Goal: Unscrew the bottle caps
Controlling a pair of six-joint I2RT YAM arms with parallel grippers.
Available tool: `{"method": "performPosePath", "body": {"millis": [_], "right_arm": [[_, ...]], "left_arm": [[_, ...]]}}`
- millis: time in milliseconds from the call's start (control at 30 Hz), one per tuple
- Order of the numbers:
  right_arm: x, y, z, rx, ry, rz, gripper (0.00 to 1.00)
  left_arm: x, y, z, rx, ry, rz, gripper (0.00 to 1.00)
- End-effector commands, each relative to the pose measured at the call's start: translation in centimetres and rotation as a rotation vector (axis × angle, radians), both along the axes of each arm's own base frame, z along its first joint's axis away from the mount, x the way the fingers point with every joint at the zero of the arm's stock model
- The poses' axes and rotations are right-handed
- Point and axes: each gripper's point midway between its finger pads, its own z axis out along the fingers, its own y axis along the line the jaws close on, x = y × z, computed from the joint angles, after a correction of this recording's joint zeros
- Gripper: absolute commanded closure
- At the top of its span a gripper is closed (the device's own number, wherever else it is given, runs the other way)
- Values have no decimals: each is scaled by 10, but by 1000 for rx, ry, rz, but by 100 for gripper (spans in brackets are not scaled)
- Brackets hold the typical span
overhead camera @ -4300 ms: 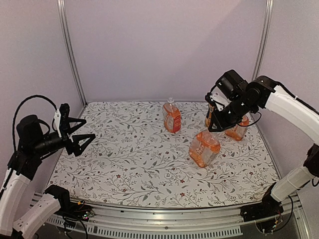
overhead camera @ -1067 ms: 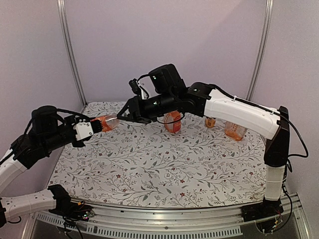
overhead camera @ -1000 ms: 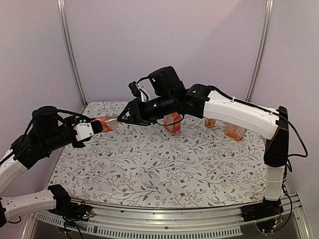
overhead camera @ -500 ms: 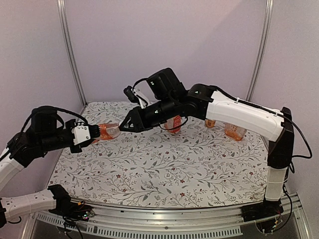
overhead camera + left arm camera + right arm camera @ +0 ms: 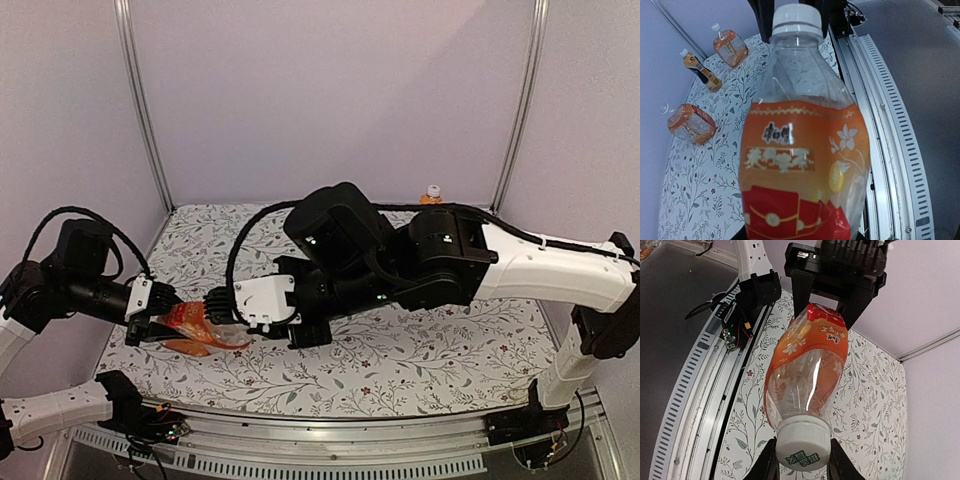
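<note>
A squat clear bottle (image 5: 802, 165) with an orange label is held between the two arms, high over the front-left of the table. My left gripper (image 5: 163, 322) is shut on its base end, its fingers mostly hidden behind the label in the left wrist view. The bottle's white cap (image 5: 802, 446) points toward the right wrist camera. My right gripper (image 5: 802, 452) is shut on that cap, with a black finger (image 5: 768, 462) pressed against each side. The bottle (image 5: 192, 325) shows as an orange patch between the grippers in the top view.
Two squat bottles (image 5: 730, 46) (image 5: 690, 123) and a taller slim bottle (image 5: 701, 70) sit far off on the floral table (image 5: 450, 340). One capped bottle top (image 5: 432, 192) shows behind the right arm. The metal rail (image 5: 880, 125) runs along the near edge.
Both arms have come toward the front with the bottle. The right gripper's jaws have closed on the cap. The left gripper has closed on the bottle.
</note>
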Motion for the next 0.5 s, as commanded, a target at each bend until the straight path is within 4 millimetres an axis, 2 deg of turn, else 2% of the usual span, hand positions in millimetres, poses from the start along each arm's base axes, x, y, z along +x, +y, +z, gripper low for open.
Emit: {"method": "performPosePath", "body": {"millis": [0, 67, 100, 167, 200, 267, 333, 400, 467], "right_arm": [[14, -8, -8, -96, -287, 79, 100], [22, -8, -7, -95, -319, 44, 97], [27, -7, -5, -82, -332, 12, 84], [38, -6, 5, -39, -325, -74, 41], [44, -6, 12, -7, -316, -137, 27], [64, -11, 25, 44, -296, -283, 4], [86, -20, 32, 73, -262, -390, 1], [101, -26, 37, 128, -126, -461, 1], [107, -27, 38, 214, 140, -497, 1]], "left_arm": [[-16, -2, 7, -41, 41, -64, 75], [-15, -1, 5, -38, 40, -59, 75], [-14, -1, 4, -33, 34, -56, 75], [-8, -1, 4, -32, 11, -35, 76], [-2, -1, 5, -35, -3, -11, 76], [16, -1, 6, -32, -54, 66, 75], [40, 3, 3, -15, -126, 164, 75], [64, 9, 5, 3, -213, 264, 76], [83, 16, 7, 23, -286, 346, 76]]}}
